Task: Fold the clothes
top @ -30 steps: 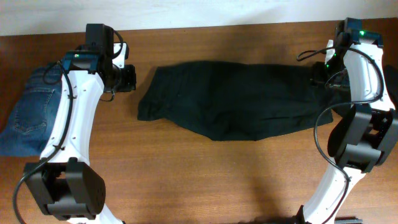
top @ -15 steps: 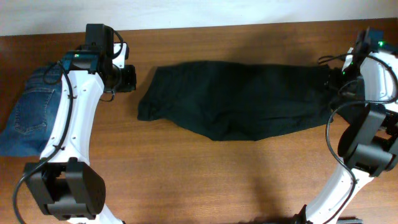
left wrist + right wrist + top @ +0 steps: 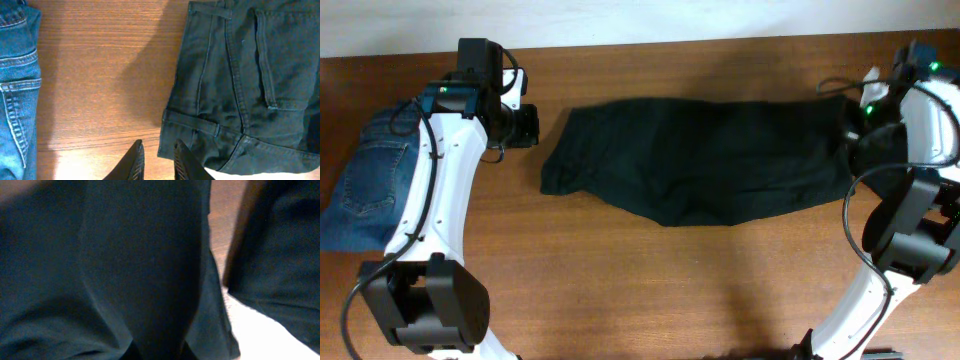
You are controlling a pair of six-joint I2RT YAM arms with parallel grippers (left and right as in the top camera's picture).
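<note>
Black trousers spread flat across table. Left fingers nearly clenched, gripping nothing, beside waistband. Right fingers buried in cloth, can't tell.

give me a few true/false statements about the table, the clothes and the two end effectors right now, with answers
1. The black trousers lie spread across the table. True.
2. The jeans lie on top of the trousers. False: they lie apart, at the table's left edge.
3. The left end effector grips the trousers' waistband. False: it holds nothing, beside the waistband over bare wood.
4. The right wrist view is mostly filled with black fabric. True.
5. The trousers are folded into a neat square. False: they lie full length.
</note>
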